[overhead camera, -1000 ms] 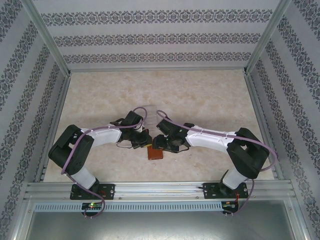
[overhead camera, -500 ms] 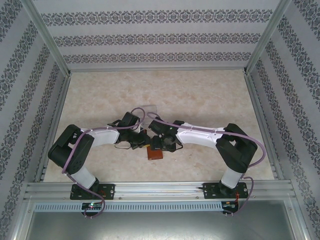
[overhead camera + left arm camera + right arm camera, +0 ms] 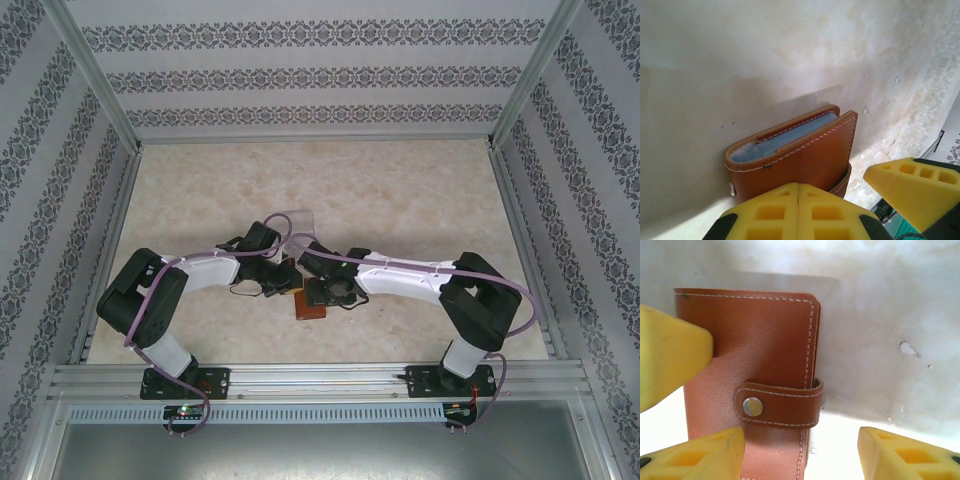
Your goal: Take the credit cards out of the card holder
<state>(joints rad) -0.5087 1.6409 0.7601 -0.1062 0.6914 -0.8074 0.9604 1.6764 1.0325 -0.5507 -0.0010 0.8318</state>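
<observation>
Clear tray (image 3: pixel 299 218) sits just behind the arms on the pale marbled desk (image 3: pixel 400 190). Holder (image 3: pixel 310 308) lies flat at front middle, between both hands. It is closed, brown stitched leather with a grey-blue inner edge. Strap (image 3: pixel 782 405) is snapped over its right edge, long axis up-down in the right wrist view. Left hand (image 3: pixel 850 185) shut, one finger over the cover; right hand (image 3: pixel 800 455) wide, holding nothing.

Lab enclosure: aluminium frame (image 3: pixel 320 378), patterned walls (image 3: pixel 320 75).
</observation>
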